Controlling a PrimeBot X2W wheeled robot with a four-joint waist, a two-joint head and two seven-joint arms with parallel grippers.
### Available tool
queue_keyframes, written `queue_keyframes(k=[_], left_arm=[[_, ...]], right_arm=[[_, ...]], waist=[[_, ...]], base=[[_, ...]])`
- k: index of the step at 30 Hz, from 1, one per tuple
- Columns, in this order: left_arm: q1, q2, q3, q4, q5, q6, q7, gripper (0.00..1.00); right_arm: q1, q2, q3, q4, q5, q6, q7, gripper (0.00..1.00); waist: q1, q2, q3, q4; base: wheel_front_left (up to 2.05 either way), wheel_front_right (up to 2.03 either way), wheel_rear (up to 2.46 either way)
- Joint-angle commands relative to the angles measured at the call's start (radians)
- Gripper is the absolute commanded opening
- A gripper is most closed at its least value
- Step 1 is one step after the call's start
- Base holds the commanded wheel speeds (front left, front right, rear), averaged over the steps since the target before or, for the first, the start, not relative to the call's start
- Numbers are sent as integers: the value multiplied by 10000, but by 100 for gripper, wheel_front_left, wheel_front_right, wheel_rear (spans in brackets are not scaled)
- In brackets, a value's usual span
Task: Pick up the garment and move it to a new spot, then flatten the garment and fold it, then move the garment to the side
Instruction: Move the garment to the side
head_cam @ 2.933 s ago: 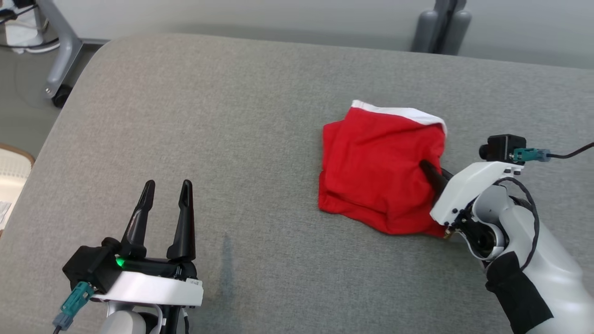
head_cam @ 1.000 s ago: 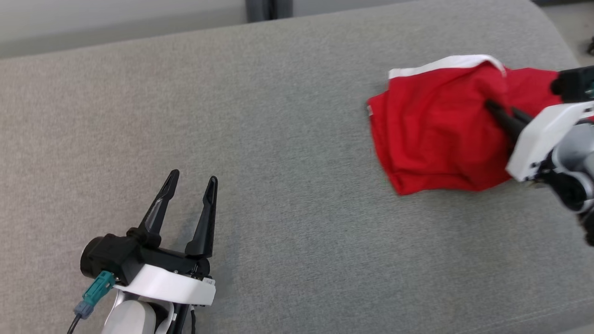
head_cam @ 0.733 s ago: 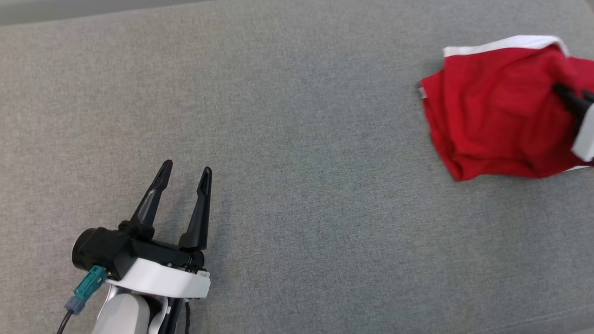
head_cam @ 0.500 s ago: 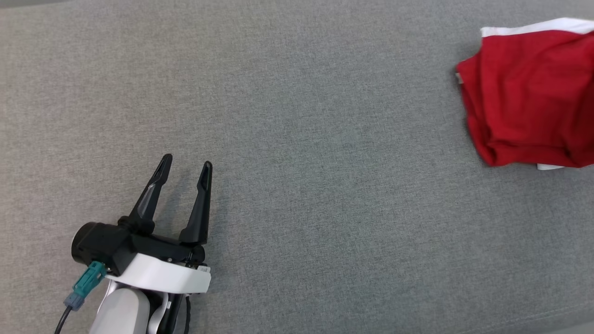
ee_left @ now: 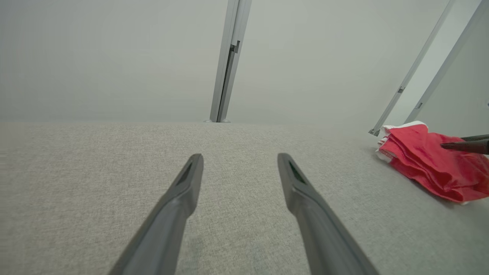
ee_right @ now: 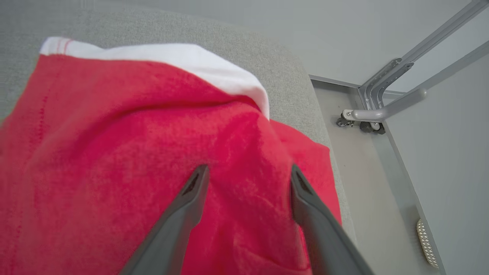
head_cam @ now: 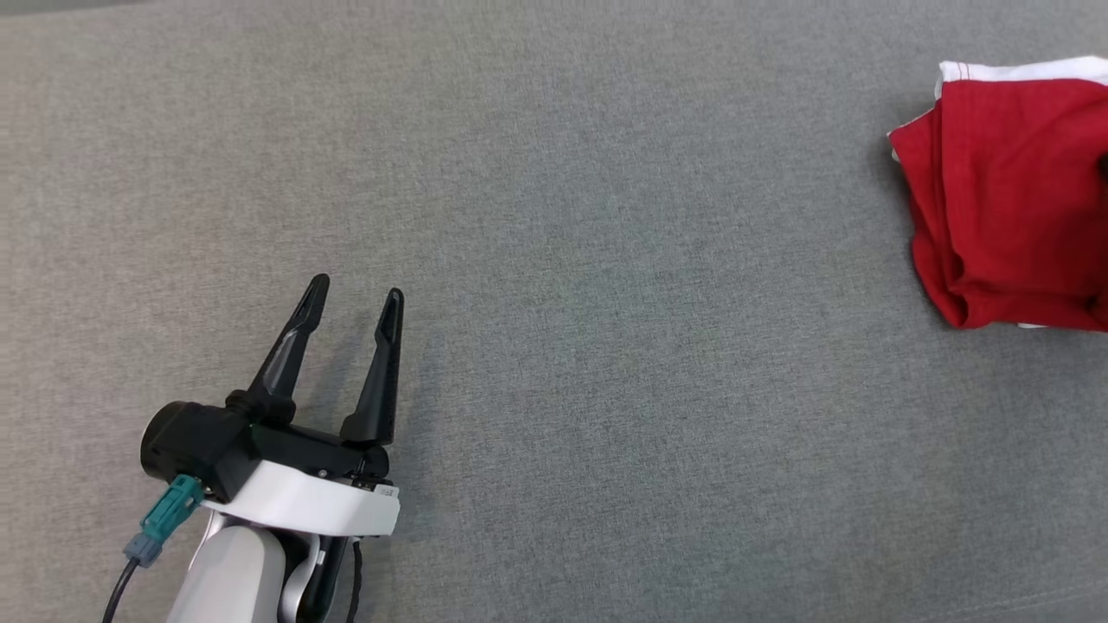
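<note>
Garment [head_cam: 1013,190], 1 red bundle; left tool [head_cam: 357,290], right tool [ee_right: 248,170] both spread.

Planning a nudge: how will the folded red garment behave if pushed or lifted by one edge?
Probably floppy: the red garment lies in soft rumpled layers, so lifting one edge would likely undo the fold. Pushed, it would likely bunch rather than slide, as the grey surface looks coarsely woven.
</note>
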Motion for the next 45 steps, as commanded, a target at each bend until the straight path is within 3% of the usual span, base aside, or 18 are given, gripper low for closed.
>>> queue_keyframes(k=[1, 7, 12, 23, 30, 37, 45], left_arm=[[-31, 26, 95, 8, -59, -7, -10, 100], [281, -22, 553, -84, -42, -9, -8, 100], [592, -67, 915, -144, -44, -8, -8, 100], [1085, -201, 1563, 153, -156, -8, -8, 100], [1296, -305, 1659, 566, -183, 29, -8, 100], [1490, -375, 1546, 1322, -264, 456, -8, 100], [1683, -392, 1629, 1615, 38, 1076, -8, 100]], right_arm=[[-115, 1, -65, 163, -175, -2, -260, 100], [-255, 168, -447, 485, -923, -2, -1579, 100], [22, 439, -768, 11, -1160, -2, -2572, 100], [2378, 884, -1709, -2799, -1074, 0, -3386, 100], [5277, 2001, -2706, -5334, -642, 0, -3452, 100], [7637, 3048, -3454, -7091, -910, 0, -3447, 100], [8768, 3976, -4706, -7494, -2048, 0, -3448, 100]], waist=[[0, 0, -226, 110], [0, 0, -905, 276], [0, 0, -1584, 352], [0, 0, -2786, 710], [0, 0, -3434, 924], [0, 0, -3753, 1133], [0, 0, -3871, 1265]], base=[[0, 0, 0], [0, 0, 0], [0, 0, 0], [0, 0, 0], [0, 0, 0], [0, 0, 0], [0, 0, 0]])
